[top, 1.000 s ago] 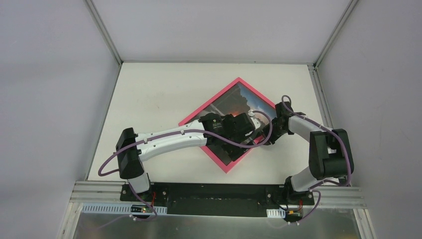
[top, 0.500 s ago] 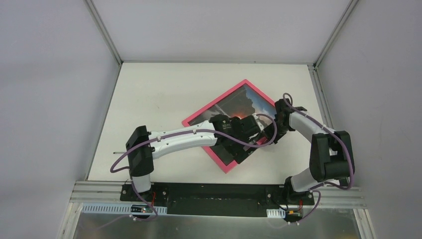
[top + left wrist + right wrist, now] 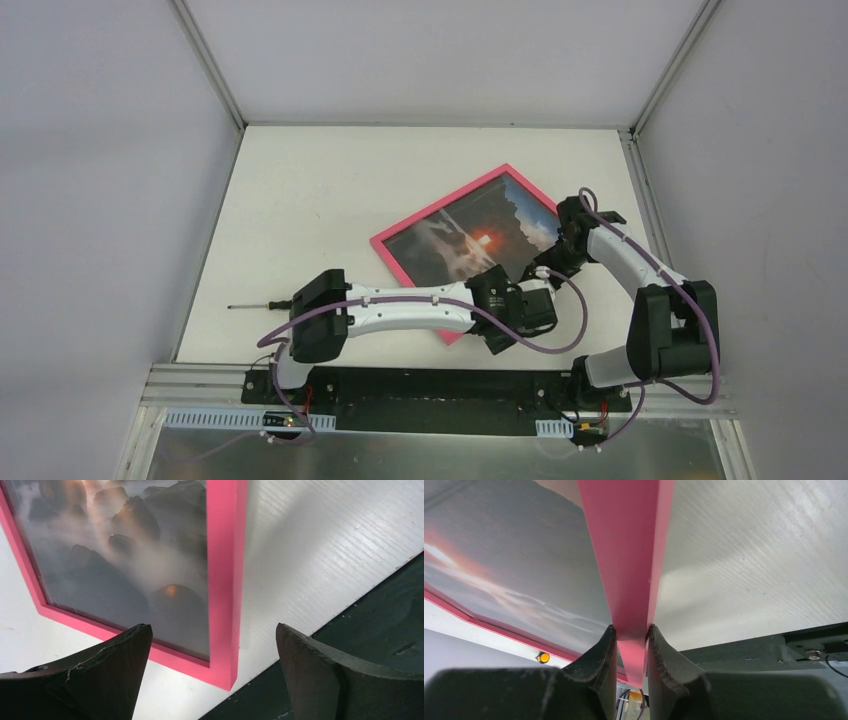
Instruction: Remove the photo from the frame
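**Right gripper pinches the pink frame; photo sits inside**

At the far left of the white table lies a thin tool, too small to identify. The left arm stretches low along the near edge. The left gripper has its fingers spread wide over the frame's near corner, holding nothing. In its wrist view that pink corner shows between the two tips. The frame sits right of centre, turned at an angle to the table's sides. The photo is in it, sunset side up behind the pink border. On the frame's right edge, the right gripper is closed on the pink rail, one pad on each side.
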Tool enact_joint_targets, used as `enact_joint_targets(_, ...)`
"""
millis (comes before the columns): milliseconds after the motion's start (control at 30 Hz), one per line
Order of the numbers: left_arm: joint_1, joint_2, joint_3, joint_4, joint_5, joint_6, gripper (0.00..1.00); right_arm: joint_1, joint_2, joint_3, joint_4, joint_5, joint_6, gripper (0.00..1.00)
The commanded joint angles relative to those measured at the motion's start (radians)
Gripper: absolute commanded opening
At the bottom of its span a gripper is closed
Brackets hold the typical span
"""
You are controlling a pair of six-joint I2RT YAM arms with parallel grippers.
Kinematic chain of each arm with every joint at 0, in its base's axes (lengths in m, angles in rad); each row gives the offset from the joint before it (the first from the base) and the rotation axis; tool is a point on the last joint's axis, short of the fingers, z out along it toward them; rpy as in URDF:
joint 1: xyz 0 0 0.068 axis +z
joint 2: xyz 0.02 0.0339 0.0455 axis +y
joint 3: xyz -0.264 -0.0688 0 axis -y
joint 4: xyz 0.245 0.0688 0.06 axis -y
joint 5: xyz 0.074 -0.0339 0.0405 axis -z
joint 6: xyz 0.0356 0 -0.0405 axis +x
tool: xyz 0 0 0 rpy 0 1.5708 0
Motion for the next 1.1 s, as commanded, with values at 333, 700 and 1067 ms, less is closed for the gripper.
enact_joint_targets(333, -0.052, 0.149, -0.017, 0.032, -0.376, 0.109, 0.97, 0.001, -0.049, 0.021, -0.018, -0.111, 0.091, 0.0)
enact_joint_targets(700, -0.061, 0.19, 0.004, 0.061, -0.406, 0.128, 0.73, 0.001, -0.05, -0.003, -0.003, -0.112, 0.103, 0.0)
enact_joint_targets(1067, -0.066, 0.2, 0.016, 0.054, -0.452, 0.109, 0.42, 0.001, -0.048, -0.026, 0.031, -0.122, 0.11, 0.0)
